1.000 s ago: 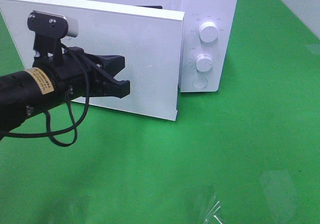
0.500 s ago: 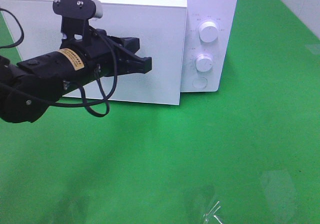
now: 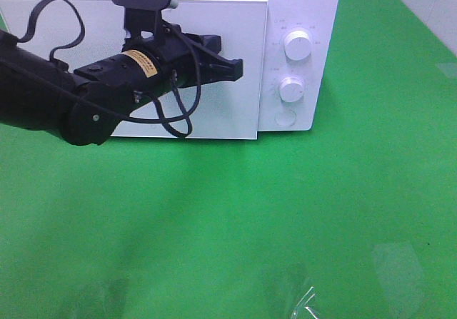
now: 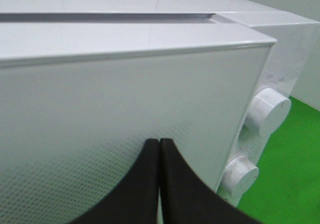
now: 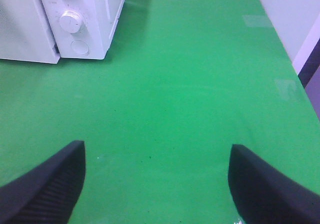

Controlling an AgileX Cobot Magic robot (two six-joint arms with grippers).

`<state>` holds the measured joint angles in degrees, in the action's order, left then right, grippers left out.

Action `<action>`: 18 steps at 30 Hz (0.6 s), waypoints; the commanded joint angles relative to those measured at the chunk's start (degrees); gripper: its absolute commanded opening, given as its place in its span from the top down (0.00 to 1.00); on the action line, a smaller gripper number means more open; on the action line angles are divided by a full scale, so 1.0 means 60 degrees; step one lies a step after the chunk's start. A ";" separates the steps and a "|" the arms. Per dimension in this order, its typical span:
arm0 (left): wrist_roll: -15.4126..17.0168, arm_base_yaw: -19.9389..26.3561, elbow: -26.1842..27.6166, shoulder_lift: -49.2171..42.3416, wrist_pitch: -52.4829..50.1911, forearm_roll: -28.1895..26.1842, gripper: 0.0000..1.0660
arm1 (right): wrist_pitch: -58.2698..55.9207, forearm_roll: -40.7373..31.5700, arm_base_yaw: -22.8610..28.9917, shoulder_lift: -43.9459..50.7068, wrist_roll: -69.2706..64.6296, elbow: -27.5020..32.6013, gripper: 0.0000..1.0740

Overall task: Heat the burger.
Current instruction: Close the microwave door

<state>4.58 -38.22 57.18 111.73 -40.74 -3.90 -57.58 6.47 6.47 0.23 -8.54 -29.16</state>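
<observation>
The burger is hidden from every view. A white microwave (image 3: 303, 12) stands at the back of the green table, and its door (image 3: 214, 115) lies almost flush with the body. My left gripper (image 3: 233, 68) is shut and empty, its tips against the door's front near the edge beside the knobs. In the left wrist view the closed fingertips (image 4: 150, 151) rest on the dotted door panel (image 4: 100, 98). High over bare green table to the right of the microwave (image 5: 85, 13), my right gripper (image 5: 156, 149) is open with nothing between its fingers.
Two round knobs (image 3: 297, 46) (image 3: 291, 89) and a round button (image 3: 285, 118) sit on the microwave's right panel. A scrap of clear plastic (image 3: 305, 301) lies at the front edge. A pale wall (image 5: 292, 13) borders the table on the right.
My left arm has swung right and towards the microwave with its gripper shut. The door has gone from ajar to almost flush with the body. The right gripper has not moved.
</observation>
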 commanded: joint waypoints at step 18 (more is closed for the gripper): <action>-0.0898 0.0191 0.1413 0.1108 -0.0076 -0.1700 1.00 | -0.0019 0.0029 -0.0067 0.0248 -0.0029 0.0010 0.30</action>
<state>-0.92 -39.36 64.11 118.09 -39.19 -8.54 -57.58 6.42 6.47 0.23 -8.54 -29.16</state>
